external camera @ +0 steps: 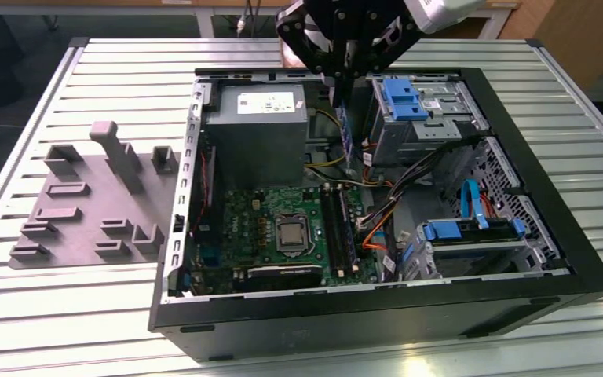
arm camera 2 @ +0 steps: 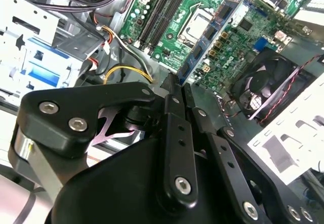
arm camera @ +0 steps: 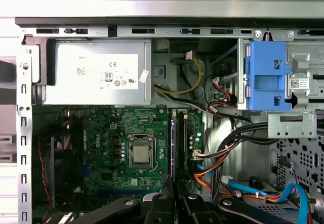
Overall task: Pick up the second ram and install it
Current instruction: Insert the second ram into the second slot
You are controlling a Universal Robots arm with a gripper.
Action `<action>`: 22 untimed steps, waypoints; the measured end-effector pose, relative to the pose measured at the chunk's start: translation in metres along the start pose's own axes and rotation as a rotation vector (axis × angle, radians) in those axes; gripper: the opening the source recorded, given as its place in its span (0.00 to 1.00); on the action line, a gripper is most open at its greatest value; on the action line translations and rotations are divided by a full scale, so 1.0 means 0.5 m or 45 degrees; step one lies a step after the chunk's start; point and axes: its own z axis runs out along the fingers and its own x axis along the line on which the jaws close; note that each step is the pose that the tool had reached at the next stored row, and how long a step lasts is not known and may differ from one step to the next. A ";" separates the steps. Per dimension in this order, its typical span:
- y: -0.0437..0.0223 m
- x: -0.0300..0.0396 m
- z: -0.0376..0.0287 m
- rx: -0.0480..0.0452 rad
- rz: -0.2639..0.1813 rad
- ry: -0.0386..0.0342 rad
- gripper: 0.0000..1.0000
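Exterior view: open computer case [external camera: 553, 294] on slatted metal table [external camera: 123, 314].

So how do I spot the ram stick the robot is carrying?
Find the big open black computer case; the pincer hangs over it. Pinched in it is the second ram, a long, flat stick aimed toward the green motherboard. Unlike the chunky blue plastic clips on the drive bays, it is a thin blue circuit board.
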 end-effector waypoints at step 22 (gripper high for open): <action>0.000 0.000 0.000 0.000 0.018 0.0000 0.14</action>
